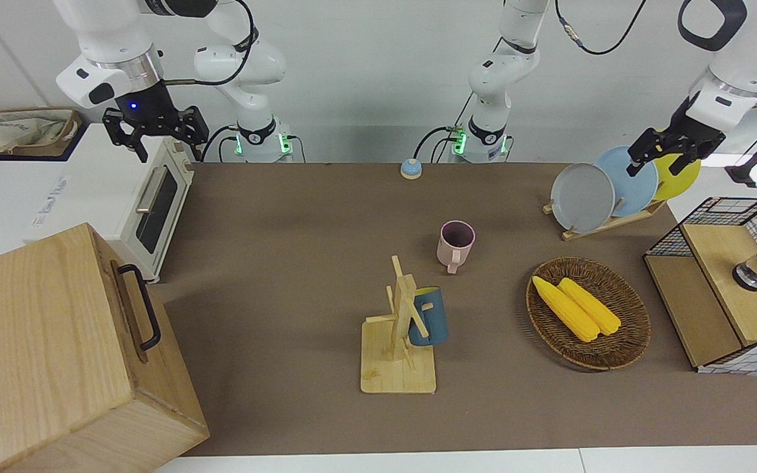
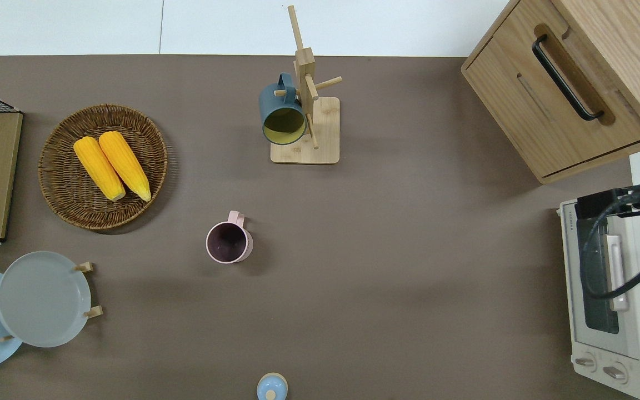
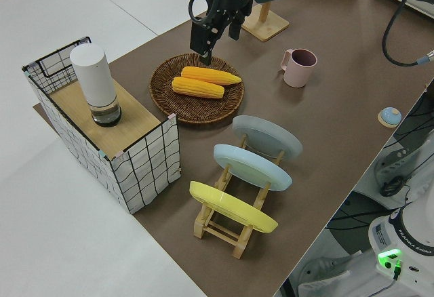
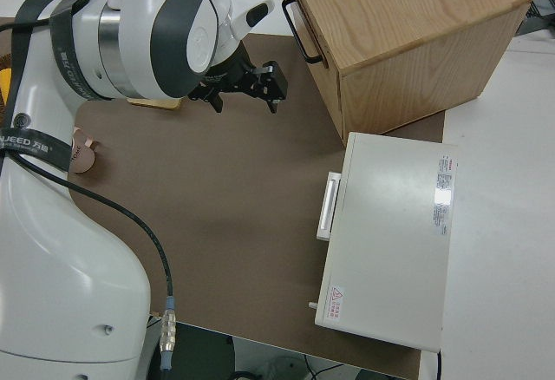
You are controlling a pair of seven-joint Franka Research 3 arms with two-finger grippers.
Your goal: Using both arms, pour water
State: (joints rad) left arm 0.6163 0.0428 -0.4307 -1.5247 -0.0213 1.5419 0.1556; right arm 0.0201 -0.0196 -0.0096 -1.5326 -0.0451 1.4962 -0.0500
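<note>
Two grippers hang in the air with fingers spread and nothing between them. Left gripper (image 1: 662,150) is up by the plate rack (image 1: 605,223), with the basket of corn (image 1: 587,313) and the wire crate (image 1: 727,282) bearing a white bottle (image 3: 97,83) close by. Right gripper (image 1: 155,135) is up at the toaster oven (image 1: 130,197), near the wooden cabinet (image 1: 56,355). Well apart from both, mid-table, stands the pink mug (image 1: 455,246), upright; a blue mug (image 1: 428,317) hangs on the wooden mug tree (image 1: 399,335).
</note>
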